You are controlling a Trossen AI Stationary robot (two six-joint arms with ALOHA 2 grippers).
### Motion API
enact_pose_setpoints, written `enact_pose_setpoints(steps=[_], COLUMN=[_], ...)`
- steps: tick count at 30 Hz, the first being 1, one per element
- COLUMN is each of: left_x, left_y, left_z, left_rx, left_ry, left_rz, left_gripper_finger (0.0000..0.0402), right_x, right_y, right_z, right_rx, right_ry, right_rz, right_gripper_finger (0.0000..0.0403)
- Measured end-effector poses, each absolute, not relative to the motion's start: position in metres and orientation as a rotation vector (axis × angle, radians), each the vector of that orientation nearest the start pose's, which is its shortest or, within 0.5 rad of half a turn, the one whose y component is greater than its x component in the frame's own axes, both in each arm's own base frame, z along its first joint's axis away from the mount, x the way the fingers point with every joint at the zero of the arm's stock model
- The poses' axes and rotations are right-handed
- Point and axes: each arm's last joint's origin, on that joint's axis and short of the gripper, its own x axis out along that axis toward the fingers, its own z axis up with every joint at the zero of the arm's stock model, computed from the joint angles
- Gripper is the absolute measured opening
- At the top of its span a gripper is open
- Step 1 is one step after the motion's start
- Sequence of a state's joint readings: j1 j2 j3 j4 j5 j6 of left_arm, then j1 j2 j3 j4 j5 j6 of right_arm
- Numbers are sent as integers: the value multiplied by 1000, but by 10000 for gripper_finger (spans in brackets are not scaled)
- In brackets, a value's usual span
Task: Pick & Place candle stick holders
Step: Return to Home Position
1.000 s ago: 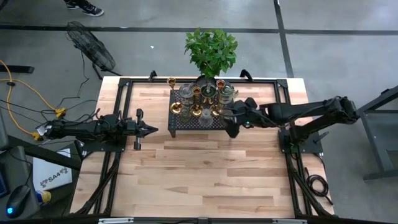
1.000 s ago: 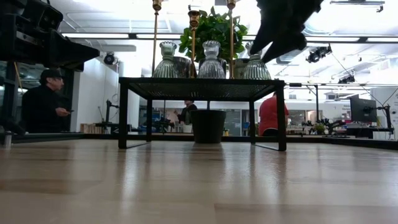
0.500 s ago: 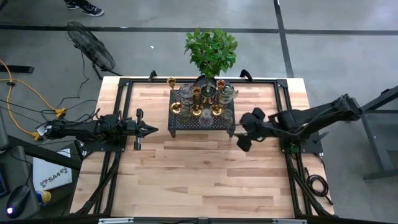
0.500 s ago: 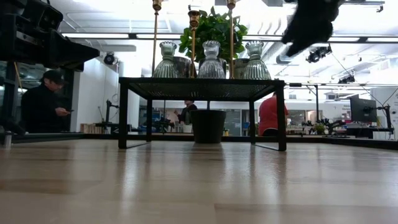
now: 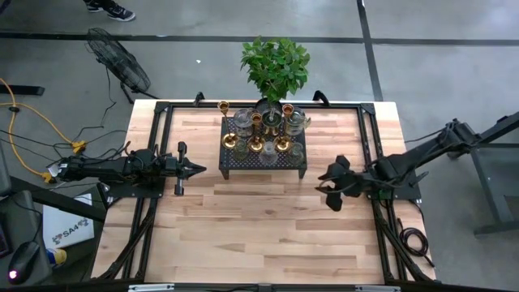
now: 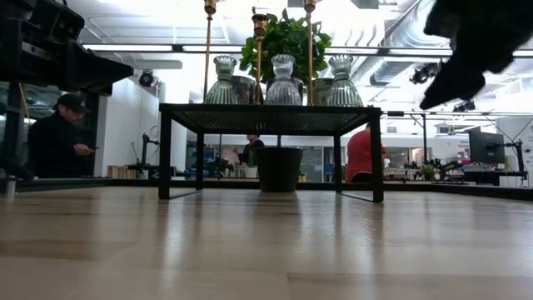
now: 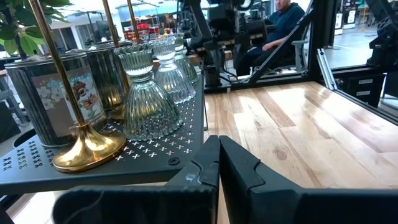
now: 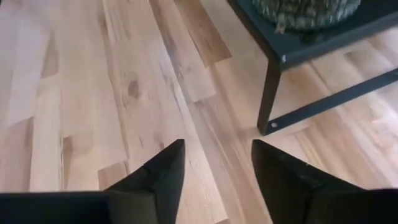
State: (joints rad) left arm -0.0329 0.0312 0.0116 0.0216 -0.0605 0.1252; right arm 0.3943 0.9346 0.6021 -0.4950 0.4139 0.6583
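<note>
Hovering above the bench (image 5: pixel 243 235), the right tool (image 5: pixel 327 188) is logged just off the near right corner of the black perforated stand (image 5: pixel 263 165), apart from it. In the right wrist view its fingers (image 8: pixel 163 167) are spread with nothing between them; bench boards and a stand corner with its leg and a glass piece on top show ahead.

All candle stick holders (image 5: pixel 263 131) are found grouped on the stand top, none on the bench. From the right tool they lie to the left and farther back, raised on the stand. The brass sticks are upright, long axis vertical.

The left tool (image 5: pixel 193 169) is noted raised at the left of the bench, fingers pressed together, pointed toward the stand and clear of it.

Judgement: the right arm is the nearer one. A move to the right, away from the stand, is expected to open the gap to the holders, so only the stand corner needs clearing. The potted plant (image 5: pixel 276 65) beyond the stand is not involved.
</note>
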Motion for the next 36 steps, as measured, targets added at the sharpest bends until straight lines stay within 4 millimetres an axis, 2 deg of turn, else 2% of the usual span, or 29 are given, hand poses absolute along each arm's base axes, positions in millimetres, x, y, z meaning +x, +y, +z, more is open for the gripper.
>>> enact_pose_setpoints(steps=[8,13,19,29,36], left_x=[99,99,99,99,99], left_y=[-1,-1,-2,-1,-2], left_z=[167,167,167,167,167], left_rx=[125,125,125,125,125], left_ry=[0,0,0,0,0], left_rz=[28,28,28,28,28], left_gripper_finger=[0,0,0,0,0], right_x=[148,139,136,132,124], right_y=[51,45,42,40,28], right_z=[193,183,167,158,148], right_rx=[327,357,307,139,142], right_ry=[649,597,441,257,210], right_rz=[-232,-231,-150,-10,-12], right_gripper_finger=[144,140,140,139,126])
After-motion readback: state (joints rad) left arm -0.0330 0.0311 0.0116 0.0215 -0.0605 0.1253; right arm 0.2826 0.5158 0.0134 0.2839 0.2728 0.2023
